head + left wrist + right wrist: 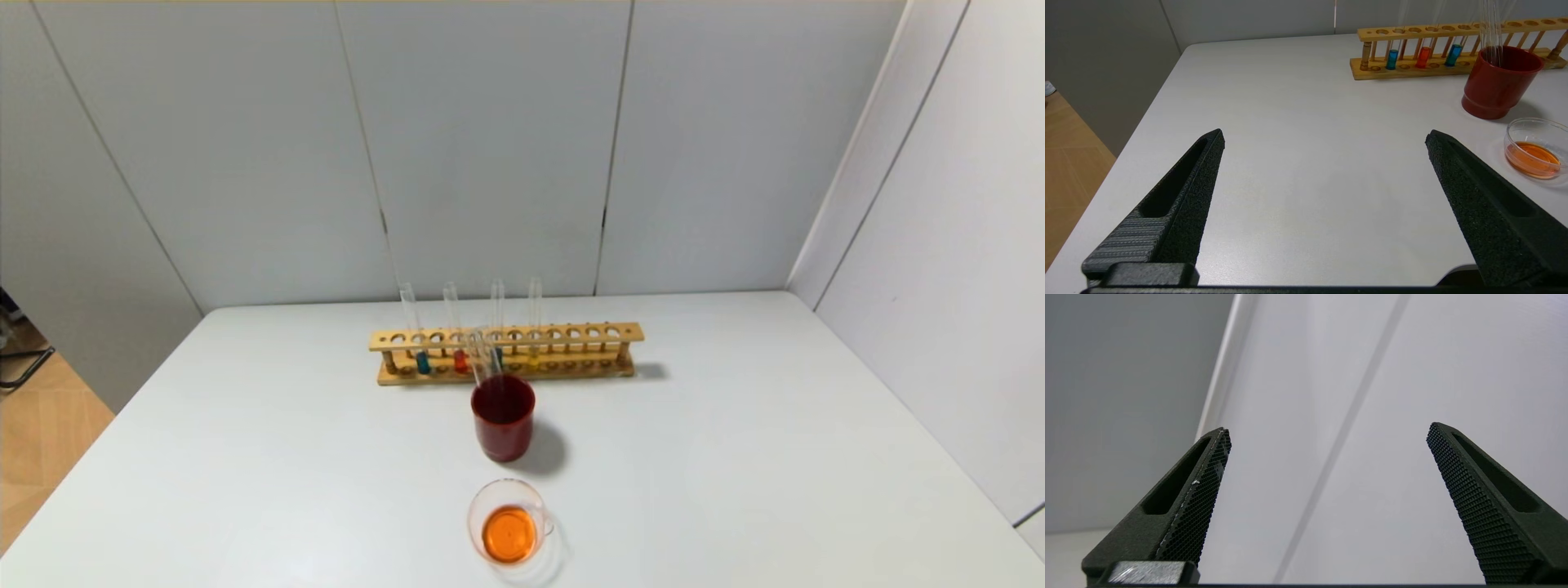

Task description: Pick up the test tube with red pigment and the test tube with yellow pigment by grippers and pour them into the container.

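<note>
The test tube with red pigment and the test tube with yellow pigment stand upright in a wooden rack at the back of the white table. The red one also shows in the left wrist view; the yellow one does not show there. The container, a low clear glass cup holding orange liquid, sits near the table's front edge and shows in the left wrist view. My left gripper is open and empty above bare table, left of the container. My right gripper is open and empty, facing a wall. Neither gripper shows in the head view.
Two tubes with teal liquid also stand in the rack. A dark red cup holding empty glass tubes stands between rack and container. Grey walls close in behind and on the right.
</note>
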`<state>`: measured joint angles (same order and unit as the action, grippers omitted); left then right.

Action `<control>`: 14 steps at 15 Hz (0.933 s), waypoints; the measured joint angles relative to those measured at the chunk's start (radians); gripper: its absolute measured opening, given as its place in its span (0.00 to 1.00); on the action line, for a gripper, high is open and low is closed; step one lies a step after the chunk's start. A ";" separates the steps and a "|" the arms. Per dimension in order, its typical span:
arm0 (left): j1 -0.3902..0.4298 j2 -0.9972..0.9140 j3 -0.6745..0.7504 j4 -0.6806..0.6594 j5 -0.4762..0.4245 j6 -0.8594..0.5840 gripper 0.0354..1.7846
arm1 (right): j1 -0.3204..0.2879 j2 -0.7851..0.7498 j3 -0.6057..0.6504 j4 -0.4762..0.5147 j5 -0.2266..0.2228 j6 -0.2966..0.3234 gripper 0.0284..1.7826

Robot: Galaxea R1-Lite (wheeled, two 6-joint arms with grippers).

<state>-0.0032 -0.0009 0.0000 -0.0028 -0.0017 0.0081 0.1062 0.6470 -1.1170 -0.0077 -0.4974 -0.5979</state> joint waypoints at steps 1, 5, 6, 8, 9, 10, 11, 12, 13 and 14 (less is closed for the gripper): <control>0.000 0.000 0.000 0.000 0.000 0.000 0.97 | -0.011 -0.069 0.005 0.074 -0.007 0.015 0.98; 0.000 0.000 0.000 0.000 0.000 0.000 0.97 | -0.048 -0.266 0.107 0.370 0.003 0.270 0.98; 0.000 0.000 0.000 0.000 0.000 0.000 0.97 | -0.056 -0.302 0.162 0.406 0.023 0.345 0.98; 0.000 0.000 0.000 0.000 0.000 0.000 0.97 | -0.074 -0.380 0.291 0.421 0.126 0.481 0.98; 0.000 0.000 0.000 0.000 0.000 0.000 0.97 | -0.085 -0.423 0.356 0.422 0.201 0.552 0.98; 0.000 0.000 0.000 0.000 0.000 0.000 0.97 | -0.095 -0.470 0.419 0.422 0.286 0.625 0.98; 0.000 0.000 0.000 0.000 0.000 0.000 0.97 | -0.100 -0.514 0.477 0.417 0.356 0.681 0.98; 0.000 0.000 0.000 0.000 0.000 0.000 0.97 | -0.103 -0.557 0.542 0.403 0.412 0.717 0.98; 0.000 0.000 0.000 0.000 0.000 0.000 0.97 | -0.106 -0.586 0.609 0.381 0.438 0.730 0.98; 0.000 0.000 0.000 0.000 0.000 0.000 0.97 | -0.107 -0.607 0.678 0.345 0.451 0.734 0.98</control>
<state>-0.0032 -0.0009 0.0000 -0.0023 -0.0013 0.0081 -0.0004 0.0398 -0.4387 0.3377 -0.0462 0.1366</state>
